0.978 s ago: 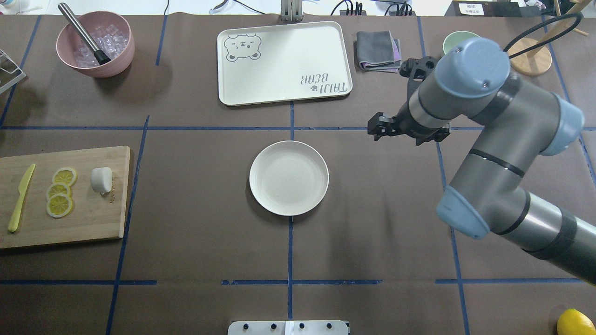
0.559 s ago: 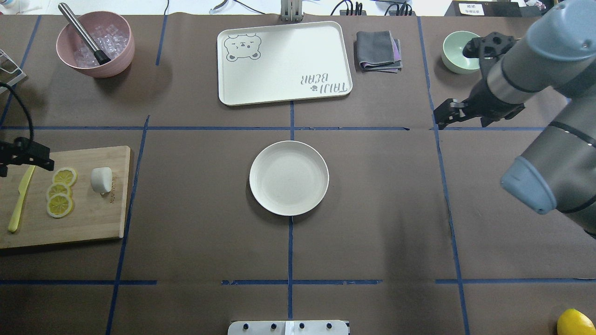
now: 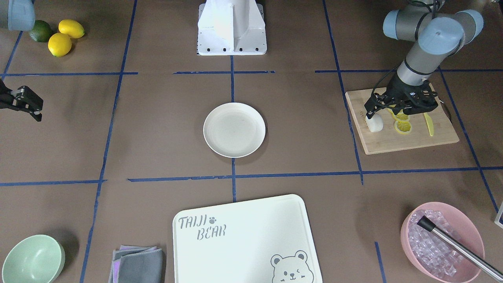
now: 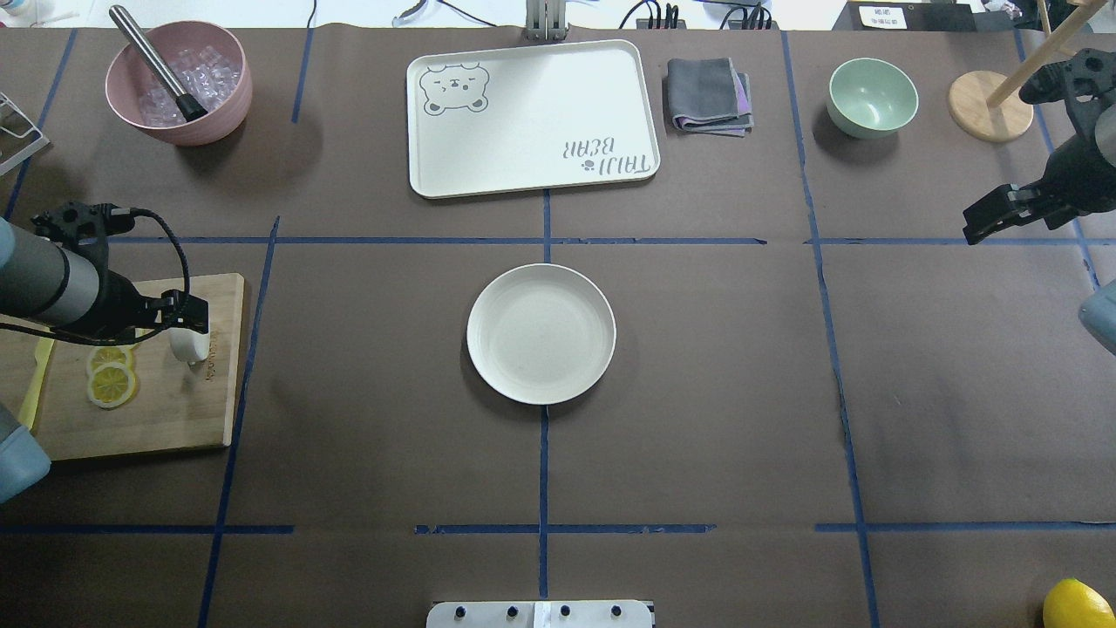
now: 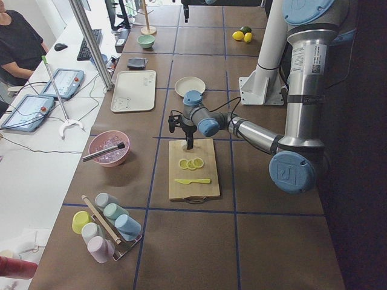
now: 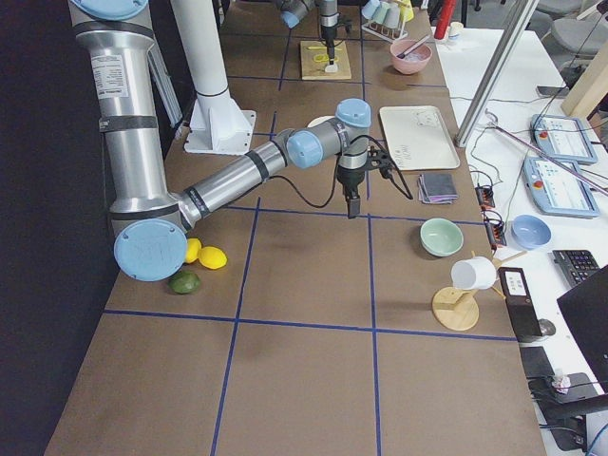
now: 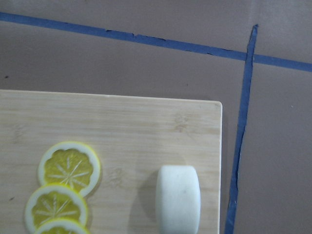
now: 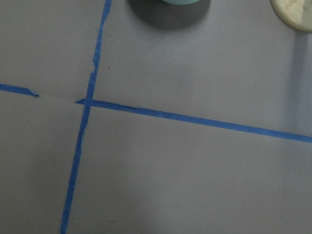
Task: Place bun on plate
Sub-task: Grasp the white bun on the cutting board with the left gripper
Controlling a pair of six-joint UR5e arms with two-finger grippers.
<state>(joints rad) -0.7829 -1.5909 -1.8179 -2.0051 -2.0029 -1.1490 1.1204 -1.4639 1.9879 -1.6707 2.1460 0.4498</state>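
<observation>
The bun (image 4: 189, 344) is a small white stubby cylinder on the right part of a wooden cutting board (image 4: 174, 410). It also shows in the front view as the bun (image 3: 374, 124) and low in the left wrist view as the bun (image 7: 178, 197). My left gripper (image 4: 187, 312) hangs just over it, apart from it, and looks open with nothing held. The round cream plate (image 4: 540, 334) sits bare at the table's middle, far from the bun. My right gripper (image 4: 983, 223) hovers at the far right edge and looks open and empty.
Lemon slices (image 4: 112, 384) and a yellow-green knife (image 3: 429, 125) share the board. Along the far side stand a pink bowl of ice (image 4: 179, 83), a bear-printed tray (image 4: 532, 118), a folded cloth (image 4: 709, 94), a green bowl (image 4: 872, 96) and a wooden stand (image 4: 990, 106).
My left arm has come in from the left edge across the board to above the bun. My right arm has pulled back from near the plate to the far right.
</observation>
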